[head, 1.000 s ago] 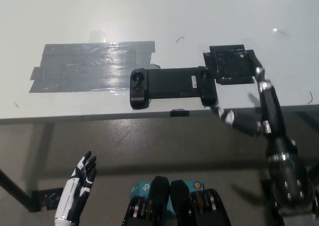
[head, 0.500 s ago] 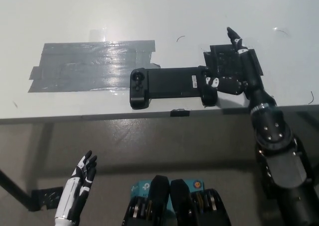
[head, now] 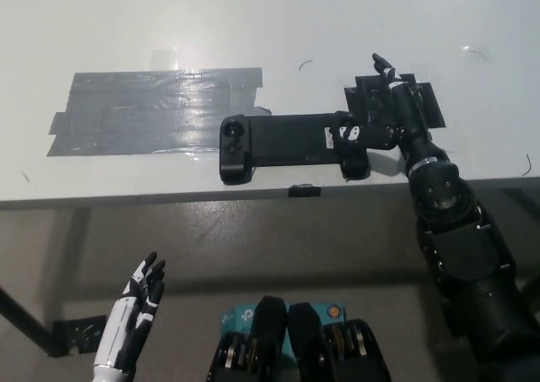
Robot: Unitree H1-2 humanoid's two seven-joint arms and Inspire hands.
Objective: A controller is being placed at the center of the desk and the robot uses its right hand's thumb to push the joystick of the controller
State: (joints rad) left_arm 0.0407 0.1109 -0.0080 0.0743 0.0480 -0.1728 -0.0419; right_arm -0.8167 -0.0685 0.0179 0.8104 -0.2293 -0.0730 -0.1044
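Head view: right robot hand [head: 384,116], fingers spread, thumb touching the controller [head: 291,146]'s right end.

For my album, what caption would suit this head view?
Black right hand reaching onto the right end of the controller on the white desk; white left hand idle below the desk edge.

A lab: bare white desk [head: 253,19] patched with grey tape [head: 152,112].

Black controller [head: 291,143] on white desk [head: 253,19]; grey tape patch [head: 143,112]; black right hand [head: 390,116], white left hand [head: 135,314]
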